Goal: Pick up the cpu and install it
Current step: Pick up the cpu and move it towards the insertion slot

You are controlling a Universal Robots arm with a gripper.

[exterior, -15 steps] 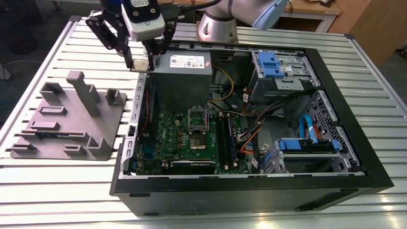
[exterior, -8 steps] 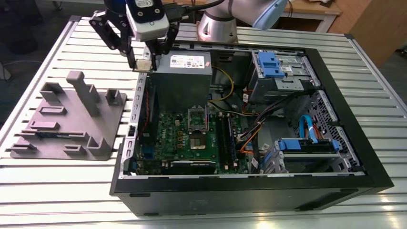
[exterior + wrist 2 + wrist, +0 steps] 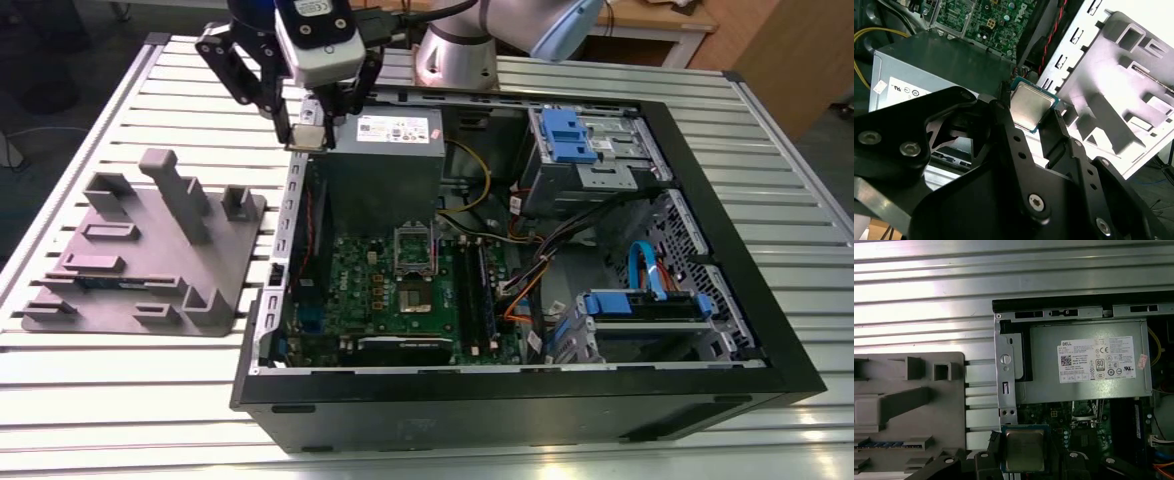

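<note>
Your black gripper (image 3: 1030, 114) pinches the small, flat, silvery-topped square cpu (image 3: 1029, 104) by opposite edges over the open black computer case's (image 3: 534, 390) rim: light, stiff, probably fragile underneath.

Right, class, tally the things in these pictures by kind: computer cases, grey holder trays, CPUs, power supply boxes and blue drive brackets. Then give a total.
computer case: 1
grey holder tray: 1
cpu: 1
power supply box: 1
blue drive brackets: 2
Total: 6
</note>
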